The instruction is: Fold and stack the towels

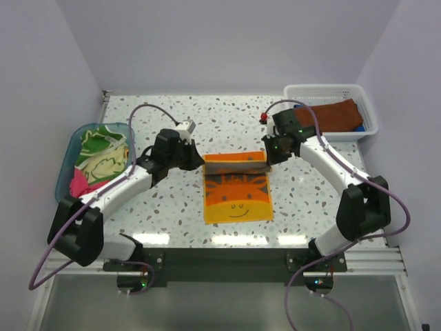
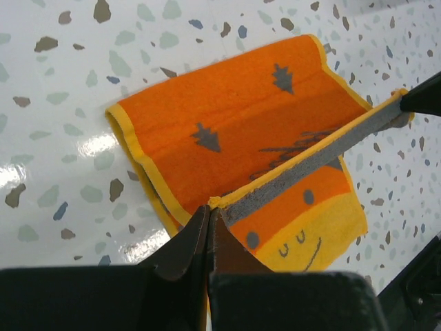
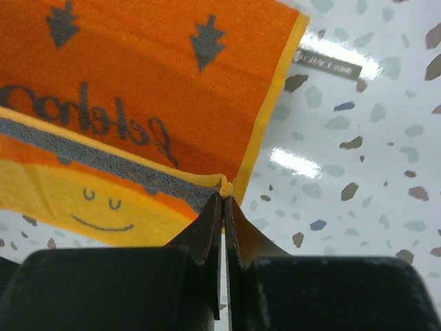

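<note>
Five towels are showing on or around the speckled desk point(image 1: 158, 207).

1. Orange towel point(image 1: 236, 189): it is lying at the desk's centre, between the two arms. Its yellow end, printed with a smiling face, is pointing toward the arm bases. Grey tree shapes are dotting the orange part. Dark handwritten lettering is running across it, but it is not reading clearly from either wrist view. The far edge is hanging raised and stretched, showing a grey underside. A small grey tag point(image 3: 331, 64) is lying just beside the yellow border, its print too small to read.
2. Left fingers point(image 2: 202, 224): they are pinching the left corner of that raised edge, closed on the cloth.
3. Right fingers point(image 3: 215, 214): they are pinching the right corner the same way.
4. Brown towel point(image 1: 331, 114) and blue towel point(image 1: 355, 126): both are resting in the white basket point(image 1: 324, 88) at the far right.
5. Green and yellow towel point(image 1: 100, 155) and pink towel point(image 1: 77, 183): both are sitting in the teal tub point(image 1: 63, 176) at the left.
</note>
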Controlling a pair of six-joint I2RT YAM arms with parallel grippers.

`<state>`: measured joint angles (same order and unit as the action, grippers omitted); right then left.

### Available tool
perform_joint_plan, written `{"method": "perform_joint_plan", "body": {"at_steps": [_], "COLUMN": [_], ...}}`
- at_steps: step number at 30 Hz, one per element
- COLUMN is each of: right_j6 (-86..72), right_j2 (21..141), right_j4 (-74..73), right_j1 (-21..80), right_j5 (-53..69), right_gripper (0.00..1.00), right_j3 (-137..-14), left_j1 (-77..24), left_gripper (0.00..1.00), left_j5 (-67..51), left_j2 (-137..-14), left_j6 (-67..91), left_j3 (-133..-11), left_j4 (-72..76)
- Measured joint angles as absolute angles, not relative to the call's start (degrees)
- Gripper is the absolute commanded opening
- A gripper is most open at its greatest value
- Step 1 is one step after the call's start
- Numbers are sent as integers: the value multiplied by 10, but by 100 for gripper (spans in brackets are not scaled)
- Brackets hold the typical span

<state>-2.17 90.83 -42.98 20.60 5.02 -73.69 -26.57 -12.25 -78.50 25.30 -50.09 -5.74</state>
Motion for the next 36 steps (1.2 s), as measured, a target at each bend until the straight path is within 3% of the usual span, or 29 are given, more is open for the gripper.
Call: {"method": "perform_joint_plan", "body": {"at_steps": [20,36], "right_j6": [-95,-142], "right_j2": [747,864], "right_j4": [-402,-380], "right_j1": [240,241], "right_j5": [51,102], "right_gripper": [0,0], "right_j3": [-590,-524], "left_j1": [-287,-323], "left_gripper": [0,0], "left_j5": [-135,-128], "left_j2": [-708,-775], "left_j6": [307,334], "left_j3": [-423,-347], "left_j4": [-86,-83]}}
